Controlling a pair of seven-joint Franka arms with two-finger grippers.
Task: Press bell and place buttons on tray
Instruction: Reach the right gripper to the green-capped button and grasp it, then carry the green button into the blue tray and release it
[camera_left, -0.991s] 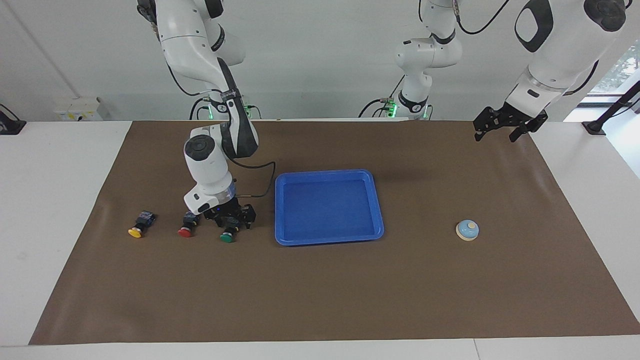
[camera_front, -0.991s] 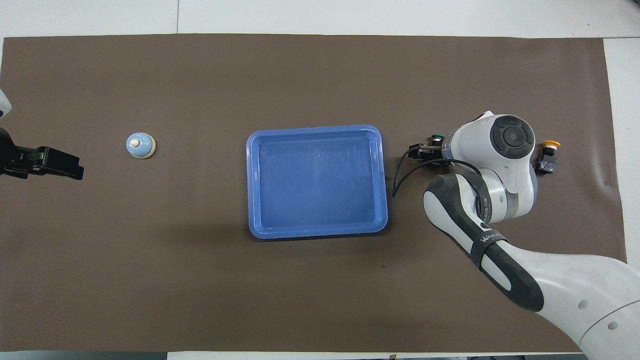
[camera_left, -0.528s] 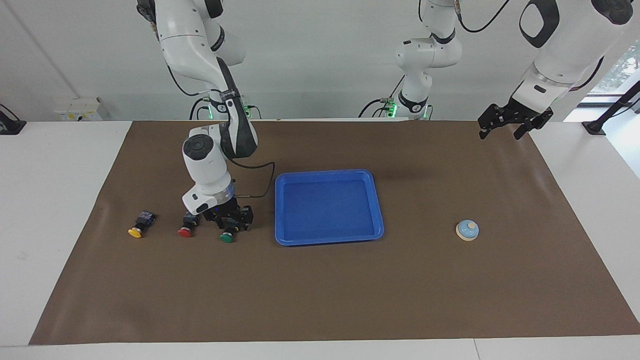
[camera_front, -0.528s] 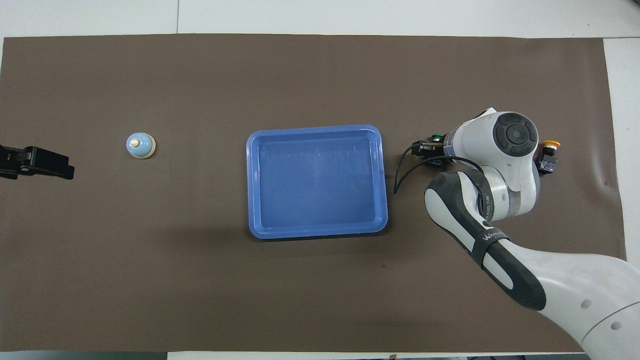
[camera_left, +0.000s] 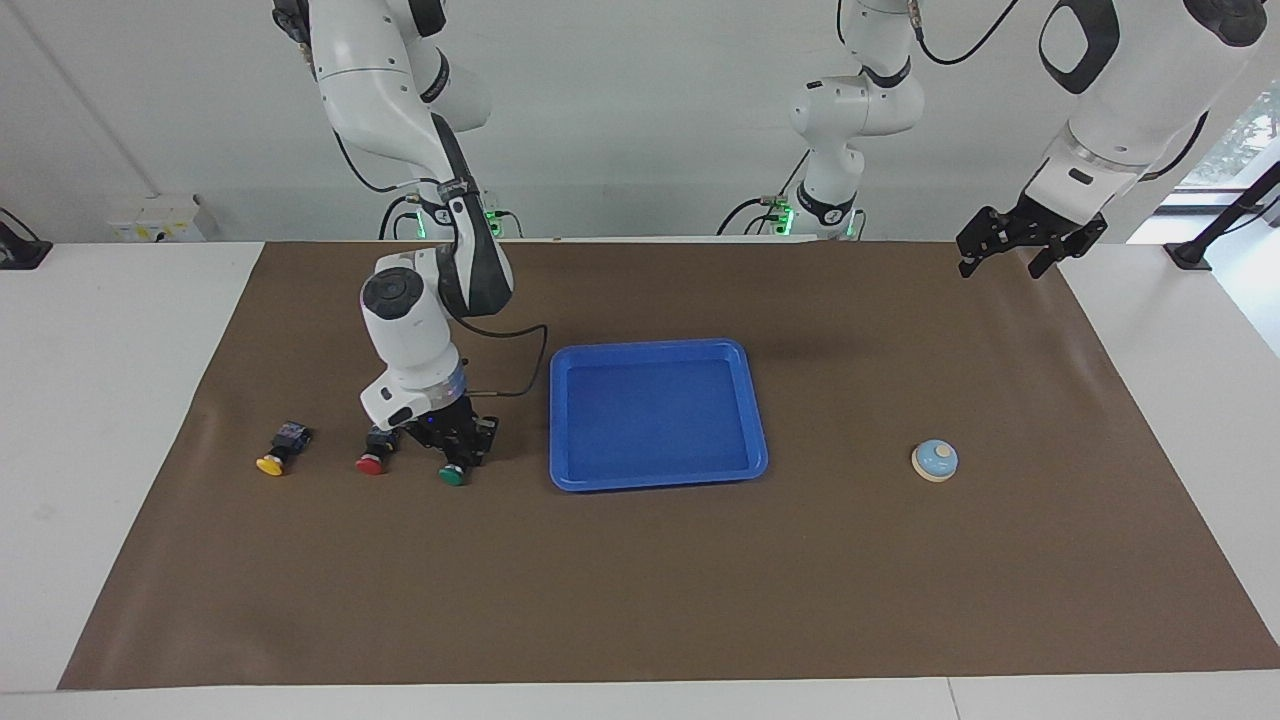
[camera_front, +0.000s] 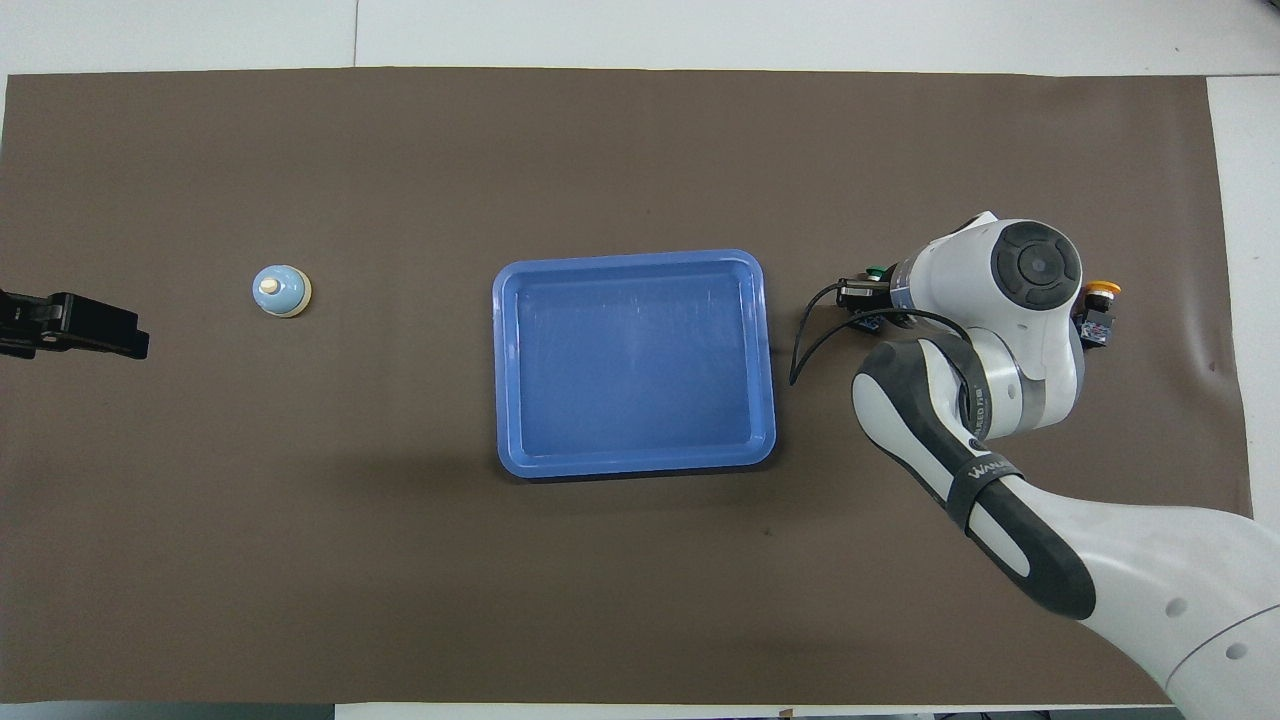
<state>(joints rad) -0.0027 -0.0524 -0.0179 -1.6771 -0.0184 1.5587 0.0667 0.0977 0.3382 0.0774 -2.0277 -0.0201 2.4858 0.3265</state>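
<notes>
From across the table, the right gripper (camera_left: 455, 440) has just pinched shut on the green button (camera_left: 452, 474), beside the tray (camera_left: 760, 440), so a lift comes next; the left gripper (camera_left: 1005, 243) waits spread above the mat's short side. From overhead, the right arm bends down over that button (camera_front: 876, 272), while the bell (camera_front: 281, 291) sits untouched toward the left arm's end.
</notes>
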